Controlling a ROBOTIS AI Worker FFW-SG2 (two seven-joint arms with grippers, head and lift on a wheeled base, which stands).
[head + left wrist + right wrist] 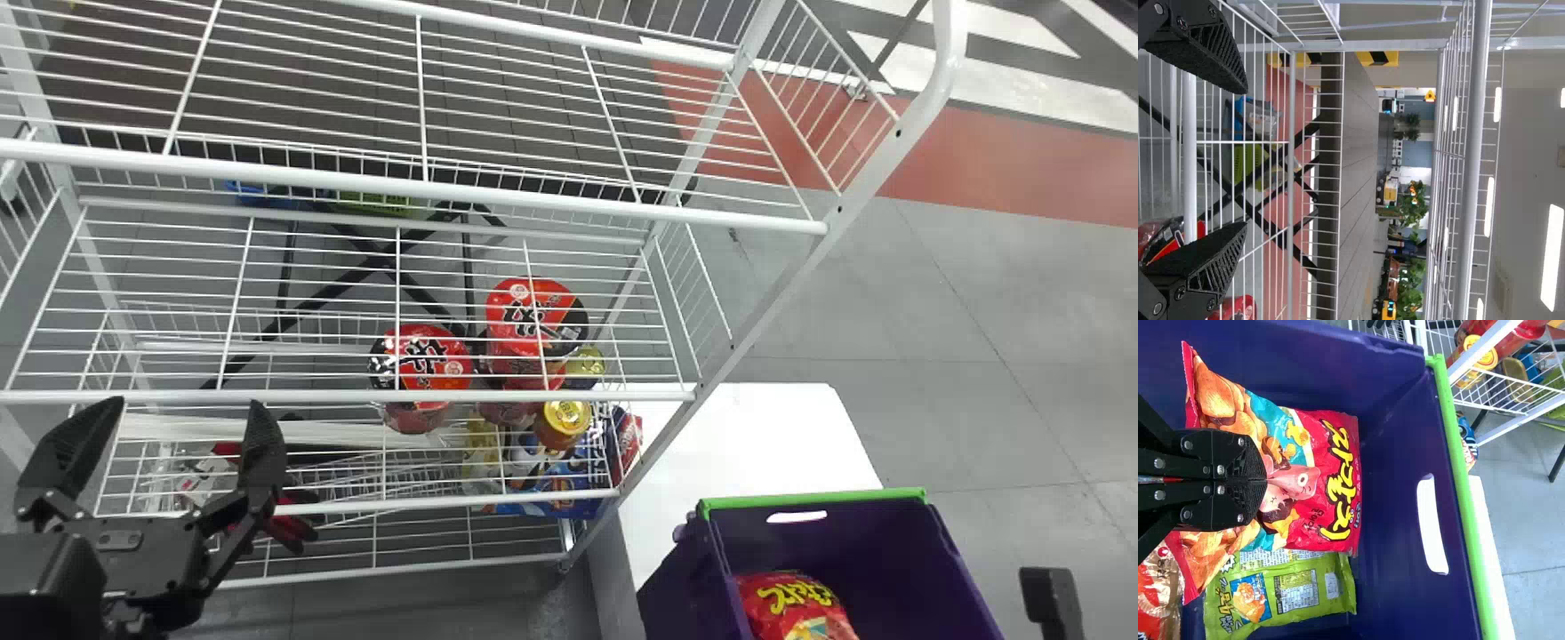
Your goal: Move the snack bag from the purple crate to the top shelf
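By wire shelving (413,187), the crate (889,551) holds the red snack bag (791,604) ahead of the clenched right gripper (1049,591).

The purple crate (889,551) stands on a white counter (756,436). A white wire rack (427,190) holds red tubs (536,311) and a yellow-lidded jar (564,420).

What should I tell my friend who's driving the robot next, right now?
Left gripper: open, in front of the wire rack, holding nothing.
Right gripper: shut, above the red snack bag, pinching it.
Bag: lying in the purple crate, partly over a green bag.
Done: no bag lifted out yet.
Left: probably keep the right gripper shut on the red bag, lift it and set it on the top shelf.
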